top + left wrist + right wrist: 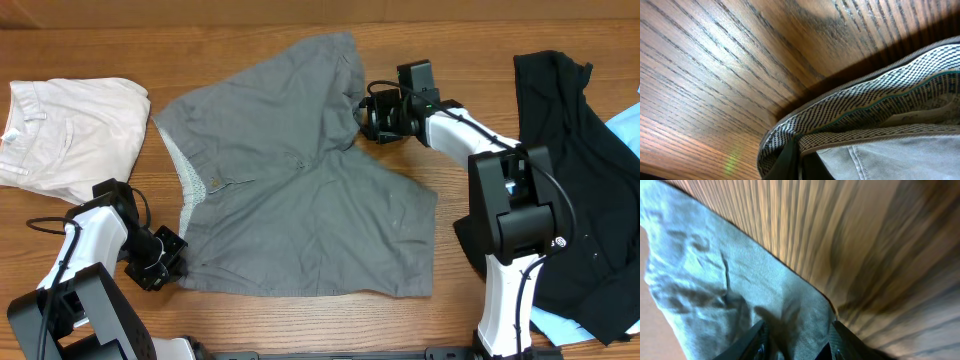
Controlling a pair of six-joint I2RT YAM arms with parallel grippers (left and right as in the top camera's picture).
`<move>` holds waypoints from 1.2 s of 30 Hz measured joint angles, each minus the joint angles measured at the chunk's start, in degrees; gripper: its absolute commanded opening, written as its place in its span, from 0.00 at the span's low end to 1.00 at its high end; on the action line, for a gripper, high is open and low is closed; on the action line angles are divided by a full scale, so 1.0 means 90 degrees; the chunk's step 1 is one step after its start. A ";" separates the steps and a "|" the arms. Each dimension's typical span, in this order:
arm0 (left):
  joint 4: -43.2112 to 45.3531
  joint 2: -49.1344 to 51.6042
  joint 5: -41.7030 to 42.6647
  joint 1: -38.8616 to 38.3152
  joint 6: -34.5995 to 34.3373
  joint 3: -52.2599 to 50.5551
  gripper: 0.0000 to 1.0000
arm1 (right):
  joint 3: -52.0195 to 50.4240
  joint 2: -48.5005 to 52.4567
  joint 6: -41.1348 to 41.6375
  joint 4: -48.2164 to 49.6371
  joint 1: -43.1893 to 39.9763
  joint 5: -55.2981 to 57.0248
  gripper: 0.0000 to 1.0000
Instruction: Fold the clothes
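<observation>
The grey shorts [300, 190] lie spread flat on the wooden table, waistband with its pale lining [183, 165] to the left and legs to the right. My left gripper [165, 262] is at the near-left waistband corner. In the left wrist view its dark fingers [800, 165] are shut on the patterned waistband lining [865, 107]. My right gripper [365, 112] is at the hem of the far leg. In the right wrist view its fingers [800, 340] stand apart, with grey cloth [715, 280] under and between them.
A white folded garment [70, 135] lies at the far left. A black garment [570, 170] lies at the right beside the right arm's base, over a pale blue cloth [625, 130]. Bare wood [250, 320] runs along the near edge.
</observation>
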 measured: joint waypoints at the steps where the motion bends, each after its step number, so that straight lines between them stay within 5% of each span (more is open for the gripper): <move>1: 0.0000 0.0000 0.0000 0.0000 0.0000 0.0000 0.08 | 0.0000 0.0000 -0.0002 0.0002 0.0036 0.0005 0.43; 3: -0.0005 0.0000 0.0000 0.0000 0.0002 0.0000 0.08 | 0.0000 0.0000 -0.0002 0.0007 0.0109 0.0002 0.40; 8: -0.0012 0.0000 0.0000 0.0000 0.0000 0.0000 0.08 | -0.0002 0.0000 -0.0005 0.0017 0.0236 0.0058 0.04; 14: -0.0012 0.0000 -0.0002 0.0000 0.0000 0.0000 0.08 | -0.0005 0.0000 -0.0097 0.0017 0.0270 0.0160 0.04; 24: -0.0012 0.0000 -0.0005 0.0000 0.0002 0.0000 0.08 | 0.0002 -0.0002 -0.2011 -0.0287 -0.0517 0.0437 0.04; 32: 0.0007 0.0000 0.0124 -0.0002 0.0015 0.0000 0.08 | 0.0585 -0.0447 -0.4136 -0.2152 -0.1931 0.0610 0.05; 36: 0.0002 0.0000 0.0143 0.0000 0.0022 0.0000 0.08 | 0.0814 -0.0818 -0.4894 -0.3368 -0.1902 0.1090 0.16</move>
